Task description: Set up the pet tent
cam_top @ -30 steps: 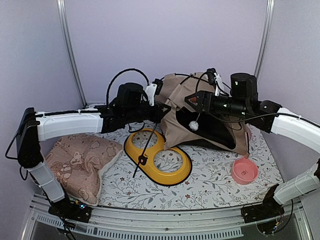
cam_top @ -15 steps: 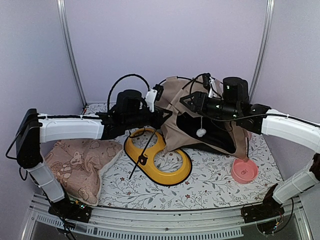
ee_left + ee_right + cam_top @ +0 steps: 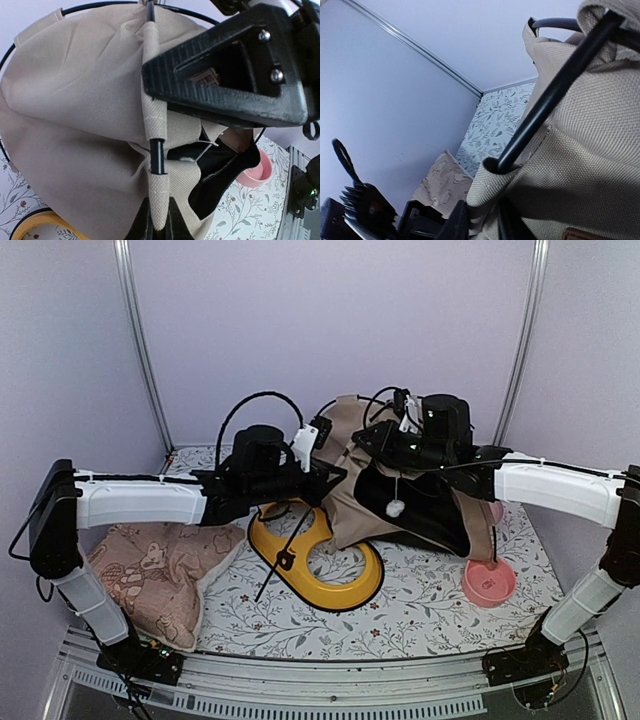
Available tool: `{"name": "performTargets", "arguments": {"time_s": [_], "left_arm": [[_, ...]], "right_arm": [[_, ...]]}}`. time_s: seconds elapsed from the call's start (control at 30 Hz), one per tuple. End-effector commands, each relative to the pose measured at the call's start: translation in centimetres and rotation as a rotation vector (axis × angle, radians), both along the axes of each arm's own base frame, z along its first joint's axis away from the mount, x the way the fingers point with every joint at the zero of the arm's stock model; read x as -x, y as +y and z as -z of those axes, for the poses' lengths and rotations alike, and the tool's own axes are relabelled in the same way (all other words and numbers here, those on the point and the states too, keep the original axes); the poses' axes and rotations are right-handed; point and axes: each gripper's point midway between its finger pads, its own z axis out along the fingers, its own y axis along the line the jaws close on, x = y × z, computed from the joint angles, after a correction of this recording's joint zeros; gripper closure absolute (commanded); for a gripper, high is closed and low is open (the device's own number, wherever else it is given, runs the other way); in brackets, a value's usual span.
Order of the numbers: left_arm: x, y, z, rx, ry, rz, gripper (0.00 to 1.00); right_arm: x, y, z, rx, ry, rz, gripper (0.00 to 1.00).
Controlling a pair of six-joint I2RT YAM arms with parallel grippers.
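Top view: pet tent point(image 3: 345, 455), tan fabric, crumpled, with black poles point(image 3: 292, 540) and a white pompom point(image 3: 395, 508) dangling; upper centre-right of frame, on the bench point(image 3: 420, 590).
Left wrist view: left claw point(image 3: 157, 227), bottom centre, closed tight on the tent's pole sleeve.
Right wrist view: right claw point(image 3: 482, 222), bottom centre, narrowly parted astride the sleeve fabric; firm grip cannot be told.

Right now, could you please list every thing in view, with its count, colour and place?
pet tent: one, tan with dark lining, back centre
pompom: one, white, hanging at the tent's opening
pole: one, black, slanted across the tray
tray: one, yellow, before the tent
bowl: one, pink, front right
cushion: one, pinkish, front left
left gripper: one, black, shut on the tent's sleeve
right gripper: one, black, fingers around a tent sleeve
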Motion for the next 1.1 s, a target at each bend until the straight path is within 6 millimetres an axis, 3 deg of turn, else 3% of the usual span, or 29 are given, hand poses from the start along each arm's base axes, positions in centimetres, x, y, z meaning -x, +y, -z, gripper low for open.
{"name": "performTargets", "arguments": {"time_s": [0.0,0.07,0.3,0.6,0.87,1.07], "left_arm": [[3.1,-1.3,-0.7,-0.003,-0.026,0.103,1.00],[3.3,-1.0,-0.1,-0.019,-0.014,0.098,1.00],[5.4,1.1,2.7,-0.052,0.049,0.076,0.99],[8.8,3.5,6.4,-0.096,0.124,0.052,0.91],[9.5,3.8,7.4,-0.110,0.142,0.028,0.87],[9.5,3.7,7.1,-0.098,0.145,0.020,0.97]], "right_arm": [[-1.2,0.2,-2.4,-0.060,-0.051,0.050,0.90],[-1.4,-0.1,-2.9,-0.058,-0.063,0.058,1.00],[-2.5,-1.2,-4.5,-0.033,-0.093,0.069,1.00],[-3.4,-2.1,-5.0,-0.027,-0.106,0.058,1.00],[-3.4,-1.5,-4.9,-0.021,-0.111,0.019,1.00],[-2.9,-1.0,-5.1,-0.019,-0.120,-0.028,1.00]]}}
